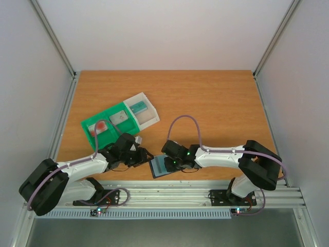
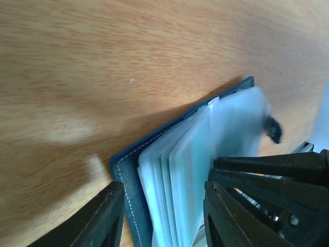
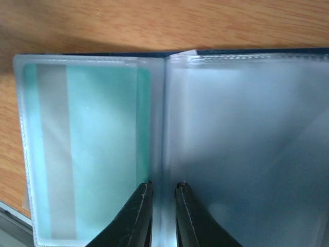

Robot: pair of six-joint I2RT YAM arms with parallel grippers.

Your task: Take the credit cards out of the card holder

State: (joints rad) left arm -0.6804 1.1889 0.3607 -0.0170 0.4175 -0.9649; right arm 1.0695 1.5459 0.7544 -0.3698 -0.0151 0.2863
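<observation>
Right claw (image 3: 163, 206) pinching card holder (image 3: 247, 128) sleeves, left claw (image 2: 162, 218) half open

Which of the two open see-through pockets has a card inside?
The left clear plastic pocket, right wrist view: a teal, grey-striped card shows through it. The right pocket shows only cloudy grey.

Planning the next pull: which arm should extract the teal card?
Left, likely: left fingers stand open astride the card holder's sleeve edges; the right fingers are pinched on the centre fold beside the teal card.
</observation>
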